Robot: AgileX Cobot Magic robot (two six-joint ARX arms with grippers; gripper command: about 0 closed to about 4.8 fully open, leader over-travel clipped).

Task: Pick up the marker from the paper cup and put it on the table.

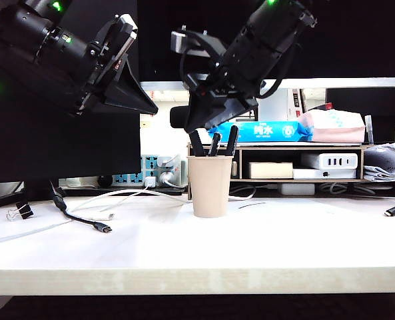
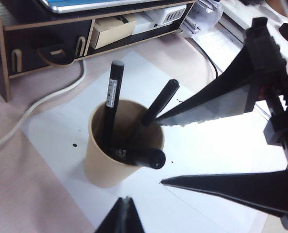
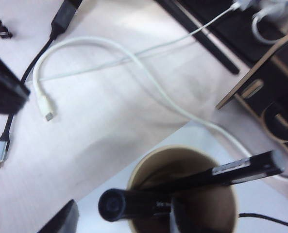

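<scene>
The paper cup (image 1: 210, 190) stands mid-table on the white table (image 1: 284, 240). Three black sticks rise from it. The thick marker (image 2: 143, 158) leans over the cup's rim (image 2: 97, 170), and its cap (image 3: 115, 205) faces the right wrist camera. My right gripper (image 1: 210, 133) hovers just above the cup, open, and its long black fingers (image 2: 216, 102) straddle the marker's cap without touching it. In the right wrist view one finger (image 3: 61, 221) shows beside the cup (image 3: 182, 160). My left gripper (image 1: 152, 109) hangs shut and empty, up and left of the cup, its tips (image 2: 126, 201) pressed together.
Two slimmer pens (image 2: 113, 94) (image 2: 159, 103) share the cup. A white paper sheet (image 2: 207, 150) lies under it. A wooden shelf unit (image 1: 297, 167) stands behind. A white cable (image 3: 134, 63), a black USB cable (image 1: 84, 219) and a binder clip (image 1: 20, 212) lie to the left.
</scene>
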